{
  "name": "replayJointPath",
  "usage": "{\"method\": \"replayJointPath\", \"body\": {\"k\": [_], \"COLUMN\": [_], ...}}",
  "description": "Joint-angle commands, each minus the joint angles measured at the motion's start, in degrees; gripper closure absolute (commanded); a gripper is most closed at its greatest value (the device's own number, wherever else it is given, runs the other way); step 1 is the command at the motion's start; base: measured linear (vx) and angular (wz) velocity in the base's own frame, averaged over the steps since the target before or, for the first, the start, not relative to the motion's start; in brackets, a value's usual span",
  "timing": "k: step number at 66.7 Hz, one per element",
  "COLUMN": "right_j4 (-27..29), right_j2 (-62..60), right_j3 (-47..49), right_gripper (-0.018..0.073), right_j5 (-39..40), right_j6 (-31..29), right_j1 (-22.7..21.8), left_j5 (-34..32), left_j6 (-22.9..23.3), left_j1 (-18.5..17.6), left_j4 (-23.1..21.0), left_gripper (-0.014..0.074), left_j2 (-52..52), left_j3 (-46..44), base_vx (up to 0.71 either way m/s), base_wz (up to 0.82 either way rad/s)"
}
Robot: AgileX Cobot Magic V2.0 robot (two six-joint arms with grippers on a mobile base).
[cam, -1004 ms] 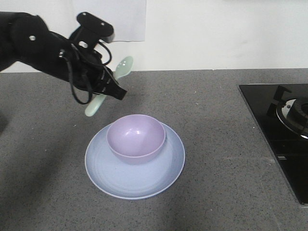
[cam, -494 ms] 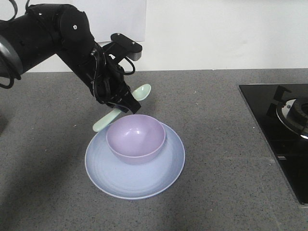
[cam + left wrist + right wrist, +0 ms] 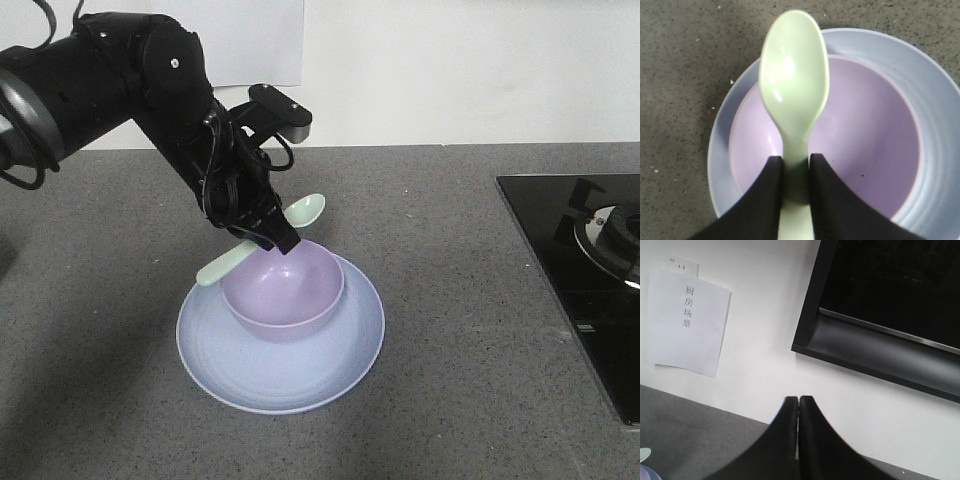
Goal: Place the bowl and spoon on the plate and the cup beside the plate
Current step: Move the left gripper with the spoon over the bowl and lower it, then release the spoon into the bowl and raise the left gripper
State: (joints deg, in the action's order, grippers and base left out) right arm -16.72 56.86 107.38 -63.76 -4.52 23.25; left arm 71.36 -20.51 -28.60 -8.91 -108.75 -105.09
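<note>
Left pincer (image 3: 796, 164) clenched on mint-green spoon (image 3: 794, 85) at neck, just below oval head. Spoon is airborne over the 11 o'clock rim of lavender bowl (image 3: 290, 295); contact with rim unclear. Bowl sits on plate (image 3: 345, 365), offset toward plate's 12 o'clock, on grey surface (image 3: 450, 230). Cup not in view.

Spoon judged light, stiff, glossy plastic, likely slippery. Neck hold suits it and limits swivel. Right pincer (image 3: 798, 407) clenched, empty, facing wall.

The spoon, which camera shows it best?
The left wrist view: the spoon fills the frame, its handle pinched between fingers over the bowl. The front view shows it small, its middle hidden by those fingers. The right wrist view shows barely a green sliver at its edge.
</note>
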Motion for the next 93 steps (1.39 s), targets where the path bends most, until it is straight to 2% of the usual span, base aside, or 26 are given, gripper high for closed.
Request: {"method": "replayJointPath", "body": {"k": [1,15,28,45,55,67,74,93], "right_j4": [-1.34,-1.66,-1.66,-1.66,-1.66,-1.66,-1.66,-1.19], "right_j2": [0.08,0.08,0.08,0.08,0.08,0.08,0.08,0.08], "right_j3": [1.04,1.04,1.04,1.04,1.04,1.04,1.04,1.04], "right_gripper": [0.057,0.057,0.057,0.0568,0.0568,0.0568,0.0568,0.0568], "right_j5": [3.43,3.18,3.11,3.06,3.06,2.95,2.9,2.54], "right_j6": [-0.58,-0.58,-0.58,-0.58,-0.58,-0.58,-0.58,-0.68], "right_j1": [-0.14,-0.14,-0.14,-0.14,-0.14,-0.14,-0.14,-0.14], "left_j5": [0.41,0.41,0.41,0.41,0.41,0.41,0.41,0.13], "left_j6": [0.56,3.48,3.56,3.66,6.59,6.14,4.79,4.85], "left_j1": [-0.8,-1.37,-1.37,-1.37,-1.37,-1.37,-1.37,-1.37], "left_j4": [-0.89,-0.59,1.91,2.12,2.07,2.2,2.14,0.67], "left_gripper": [0.0592,0.0585,0.0577,0.0576,0.0575,0.0575,0.0575,0.0569], "left_j2": [2.66,2.72,2.86,2.86,2.94,3.92,4.11,4.14], "left_j3": [-1.83,-1.28,1.83,2.49,2.84,5.56,5.57,5.57], "base_vx": [0.0,0.0,0.0,0.0,0.0,0.0,0.0,0.0], "base_wz": [0.0,0.0,0.0,0.0,0.0,0.0,0.0,0.0]}}
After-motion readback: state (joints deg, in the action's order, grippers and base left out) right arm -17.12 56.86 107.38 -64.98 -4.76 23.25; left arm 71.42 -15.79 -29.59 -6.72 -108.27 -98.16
